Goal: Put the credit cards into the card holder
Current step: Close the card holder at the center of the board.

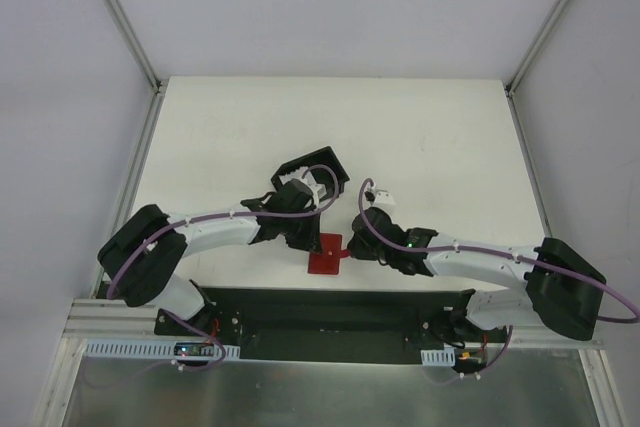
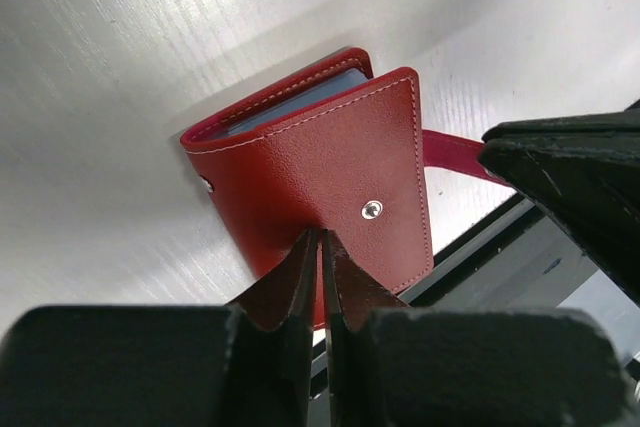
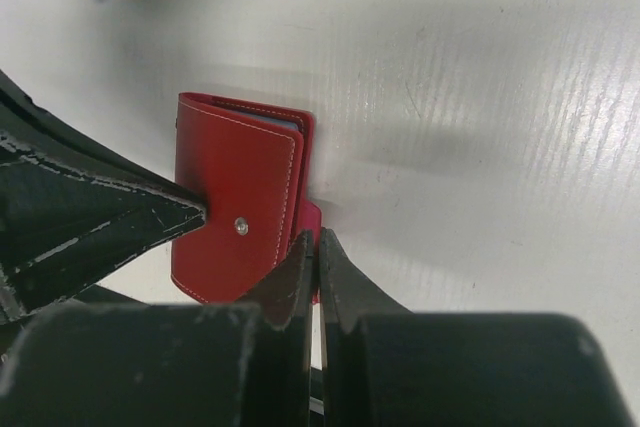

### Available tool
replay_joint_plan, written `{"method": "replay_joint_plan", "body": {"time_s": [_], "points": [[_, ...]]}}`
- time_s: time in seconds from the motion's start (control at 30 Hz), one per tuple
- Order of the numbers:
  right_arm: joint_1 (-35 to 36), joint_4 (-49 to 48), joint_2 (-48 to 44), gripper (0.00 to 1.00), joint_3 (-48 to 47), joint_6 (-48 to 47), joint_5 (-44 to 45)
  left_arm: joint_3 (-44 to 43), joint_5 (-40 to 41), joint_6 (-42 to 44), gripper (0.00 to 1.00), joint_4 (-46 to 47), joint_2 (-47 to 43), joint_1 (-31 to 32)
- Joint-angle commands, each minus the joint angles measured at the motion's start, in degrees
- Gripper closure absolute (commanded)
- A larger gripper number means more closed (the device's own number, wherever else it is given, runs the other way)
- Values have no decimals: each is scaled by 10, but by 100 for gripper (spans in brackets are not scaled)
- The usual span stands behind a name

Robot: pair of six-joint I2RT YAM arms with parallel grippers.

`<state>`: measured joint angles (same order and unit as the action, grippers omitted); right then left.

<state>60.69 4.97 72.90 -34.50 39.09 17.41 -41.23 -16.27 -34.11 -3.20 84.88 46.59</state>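
The red card holder [image 1: 325,255] lies folded near the table's front edge. In the left wrist view [image 2: 320,162] its cover shows a metal snap stud, with pale blue-grey layers at the top edge. It also shows in the right wrist view [image 3: 235,207]. My left gripper [image 2: 320,239] is shut, its tips resting against the cover. My right gripper [image 3: 315,244] is shut on the holder's red snap tab [image 2: 450,152], pulled out to the side. No loose credit card shows in any view; I cannot tell whether any are inside.
A black open-sided box [image 1: 312,169] stands just behind the left gripper. The black base rail [image 1: 320,312] runs along the near table edge, close to the holder. Metal frame posts [image 1: 120,17] stand at the back corners.
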Motion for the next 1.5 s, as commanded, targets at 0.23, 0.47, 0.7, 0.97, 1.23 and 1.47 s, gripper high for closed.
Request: {"method": "replay_joint_plan", "body": {"time_s": [0.23, 0.47, 0.7, 0.97, 1.23, 1.47], "points": [[2, -30, 32, 100, -54, -21, -47, 0, 50, -28, 96, 9, 26, 25], [1, -47, 112, 98, -95, -17, -92, 20, 84, -43, 93, 6, -3, 27], [-6, -47, 106, 76, -84, -19, -95, 42, 103, -57, 86, 2, -37, 27], [-21, -81, 5, 61, -43, -56, -93, 44, 100, -54, 82, 2, -42, 26], [-42, -52, -47, 79, 14, -20, -89, 46, 91, -31, 74, 2, -68, 27], [-43, -60, -44, 91, 30, -7, -109, 56, 70, -8, 67, 7, -74, 30]]}}
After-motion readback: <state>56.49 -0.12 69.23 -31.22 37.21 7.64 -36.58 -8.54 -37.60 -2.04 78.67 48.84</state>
